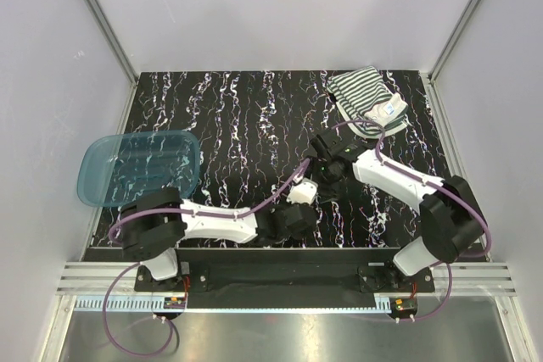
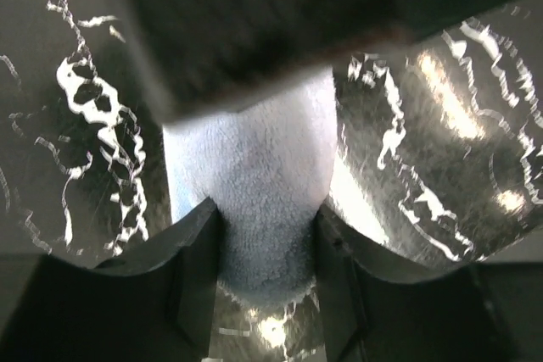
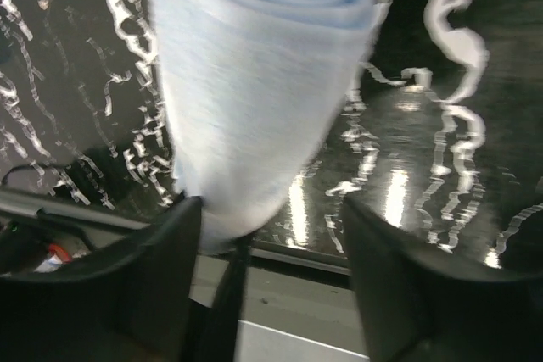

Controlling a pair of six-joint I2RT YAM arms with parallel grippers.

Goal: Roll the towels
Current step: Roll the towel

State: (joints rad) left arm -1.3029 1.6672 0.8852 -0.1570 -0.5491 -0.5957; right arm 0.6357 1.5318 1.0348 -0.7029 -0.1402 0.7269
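The light blue towel [image 1: 303, 193] is a tight roll near the middle front of the table. My left gripper [image 1: 295, 208] is shut on it; in the left wrist view the roll [image 2: 254, 167] is pinched between both fingers [image 2: 191, 260]. My right gripper [image 1: 327, 177] is just behind the roll and open. In the right wrist view the roll [image 3: 254, 99] hangs against the left finger [image 3: 161, 260], with a wide gap to the right finger. The striped towel [image 1: 365, 99] with its white patterned patch lies loosely folded at the back right, away from both grippers.
A translucent blue plastic tub [image 1: 140, 167] sits at the left edge of the black marbled table [image 1: 237, 116]. White walls with metal posts close in the back and sides. A metal rail runs along the front edge [image 1: 280, 281].
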